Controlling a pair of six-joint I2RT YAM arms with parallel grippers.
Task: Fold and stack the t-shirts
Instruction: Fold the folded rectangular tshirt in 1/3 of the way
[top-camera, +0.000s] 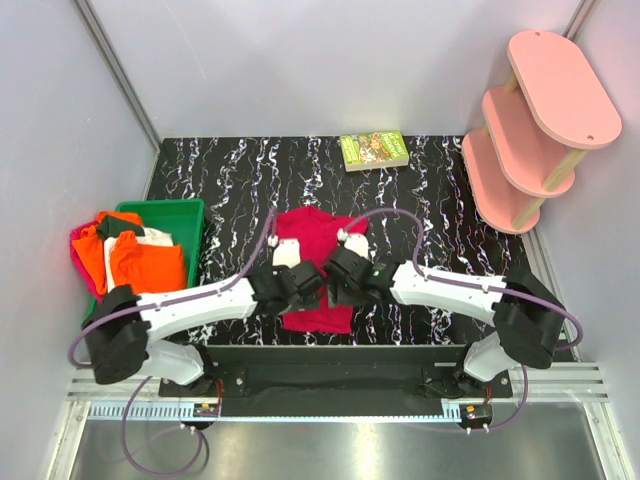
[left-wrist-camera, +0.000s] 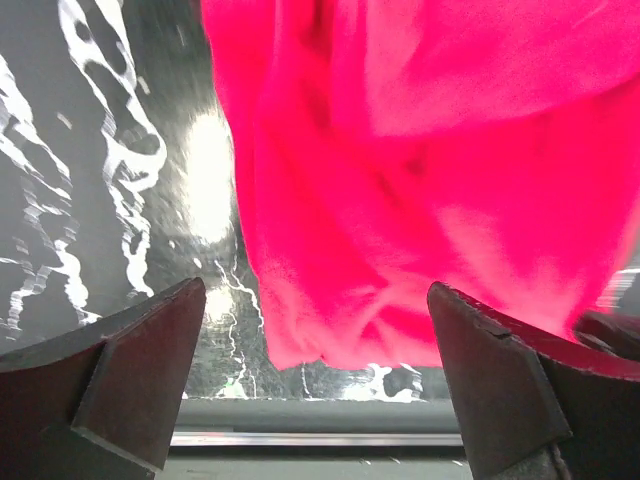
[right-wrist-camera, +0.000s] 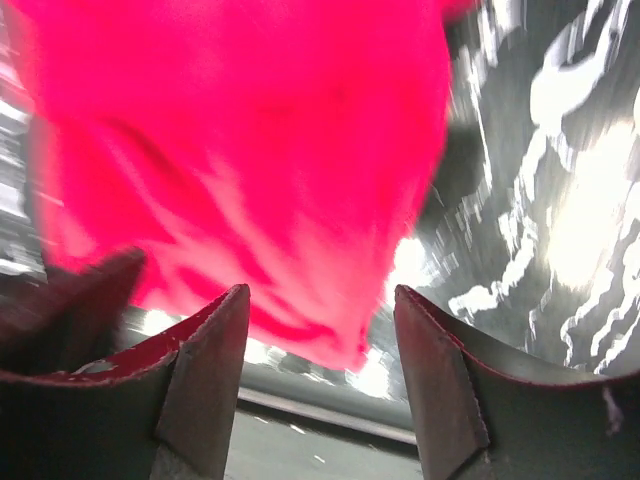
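Observation:
A crimson-red t-shirt (top-camera: 320, 250) lies partly folded on the black marbled table (top-camera: 240, 180), near its front edge. My left gripper (top-camera: 308, 285) and right gripper (top-camera: 332, 285) hover close together over the shirt's near part. In the left wrist view the red cloth (left-wrist-camera: 420, 180) lies ahead of the open, empty jaws. In the right wrist view the cloth (right-wrist-camera: 250, 170) also lies ahead of open, empty jaws. Orange (top-camera: 145, 262), white (top-camera: 152, 237) and magenta-pink (top-camera: 78, 240) shirts lie heaped in a green bin (top-camera: 185, 212) at the left.
A small green-covered book (top-camera: 374, 150) lies at the table's back edge. A pink three-tier shelf (top-camera: 535, 125) stands at the back right. Grey walls close in both sides.

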